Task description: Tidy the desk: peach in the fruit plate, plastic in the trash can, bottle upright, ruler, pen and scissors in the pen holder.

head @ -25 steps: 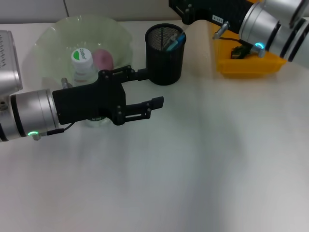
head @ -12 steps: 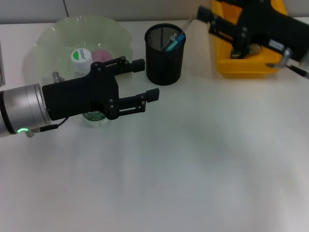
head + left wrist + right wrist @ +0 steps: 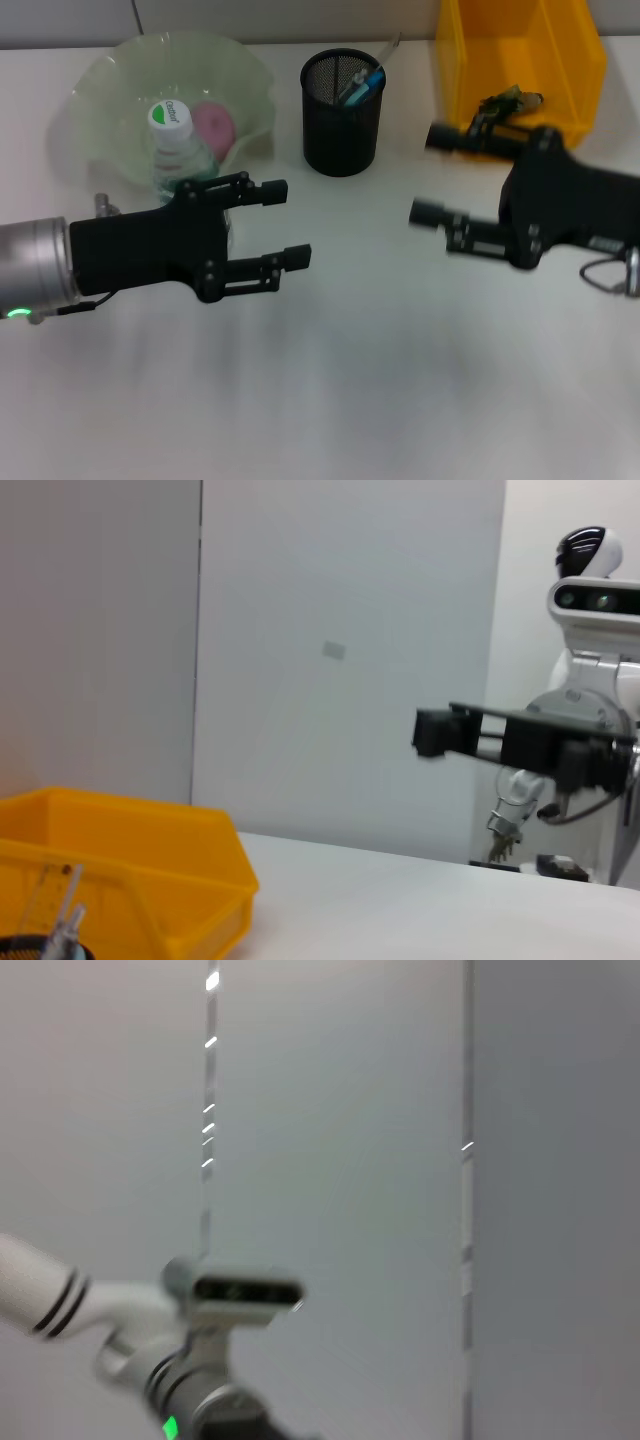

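Nearest the robot, the white desk lies bare in front of both arms. Just beyond, the left pincer hangs above the desk with its fingers spread and nothing between them. Opposite it, the right pincer is likewise released and empty, pointing inward toward the left one.

Behind the left pincer sits the fruit plate, a pale green wavy bowl. The bottle stands upright at its near edge, green-and-white cap up, though whether it rests inside the plate or just against it is hard to tell. The pink peach lies in the plate, touching or nearly touching the bottle. The peach is soft and bruises easily, so it wants a gentle grip around its middle; the bottle looks light and smooth, best taken around the body below the cap.

Farther back, near the middle, the black mesh pen holder holds several slim items, one blue, too crowded to name apart. Such stiff, thin pieces are best pinched across their shafts.

At the far right is the yellow trash can, with a small dark crumpled scrap inside, probably the plastic. From how things lie, the tidying looks essentially finished.
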You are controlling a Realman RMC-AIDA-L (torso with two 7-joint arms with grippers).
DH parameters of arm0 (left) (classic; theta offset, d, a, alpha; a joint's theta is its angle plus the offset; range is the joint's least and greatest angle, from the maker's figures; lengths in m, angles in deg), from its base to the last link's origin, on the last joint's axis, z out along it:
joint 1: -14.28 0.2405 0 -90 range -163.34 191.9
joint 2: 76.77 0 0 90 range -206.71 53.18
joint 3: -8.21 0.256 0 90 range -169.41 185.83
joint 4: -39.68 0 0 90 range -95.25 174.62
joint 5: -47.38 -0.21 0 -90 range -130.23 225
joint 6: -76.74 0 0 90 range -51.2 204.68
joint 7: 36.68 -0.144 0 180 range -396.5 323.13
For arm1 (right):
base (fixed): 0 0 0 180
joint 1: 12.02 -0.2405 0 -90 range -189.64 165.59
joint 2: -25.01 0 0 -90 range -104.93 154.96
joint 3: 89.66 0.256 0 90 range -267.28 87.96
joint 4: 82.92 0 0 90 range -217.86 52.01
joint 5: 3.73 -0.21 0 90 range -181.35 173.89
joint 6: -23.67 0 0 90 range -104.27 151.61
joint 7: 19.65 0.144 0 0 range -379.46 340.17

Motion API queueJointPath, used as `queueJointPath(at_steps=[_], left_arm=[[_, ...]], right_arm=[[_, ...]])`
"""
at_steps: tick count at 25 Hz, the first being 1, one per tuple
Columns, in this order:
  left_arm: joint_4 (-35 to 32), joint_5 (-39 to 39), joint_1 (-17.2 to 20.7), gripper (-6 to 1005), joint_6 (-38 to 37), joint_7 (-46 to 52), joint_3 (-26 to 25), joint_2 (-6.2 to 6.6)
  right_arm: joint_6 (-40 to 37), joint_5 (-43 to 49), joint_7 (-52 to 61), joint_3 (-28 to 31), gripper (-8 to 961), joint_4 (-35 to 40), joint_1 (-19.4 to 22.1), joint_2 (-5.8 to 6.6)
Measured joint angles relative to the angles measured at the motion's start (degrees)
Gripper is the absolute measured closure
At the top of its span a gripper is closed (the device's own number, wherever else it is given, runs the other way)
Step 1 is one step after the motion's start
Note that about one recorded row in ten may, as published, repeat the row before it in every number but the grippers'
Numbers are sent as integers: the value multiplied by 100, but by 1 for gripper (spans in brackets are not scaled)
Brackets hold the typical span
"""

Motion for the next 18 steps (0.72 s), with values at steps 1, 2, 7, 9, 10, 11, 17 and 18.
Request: queueJointPath(at_steps=[1,2,7,9,10,11,17,18], left_arm=[[-21,-1,57,249,-143,10,-22,32],[-21,-1,57,249,-143,10,-22,32],[-24,-22,220,249,-307,10,-179,116],[11,-78,293,249,-348,124,-217,217],[11,-78,293,249,-348,124,-217,217],[5,-142,314,249,-413,321,-224,281],[-8,-266,364,249,-451,385,-321,268],[-8,-287,366,249,-454,380,-324,264]], right_arm=[[-32,328,-3,-6,264,5,-46,9],[-32,328,-3,-6,263,5,-46,9],[-13,903,-6,-147,259,-5,-194,14],[12,973,-6,-286,259,-9,-225,9],[12,973,-6,-286,259,-9,-225,9],[30,978,7,-380,259,-18,-265,7],[85,988,43,-451,259,-186,-388,6],[86,1006,45,-454,259,-237,-414,8]])
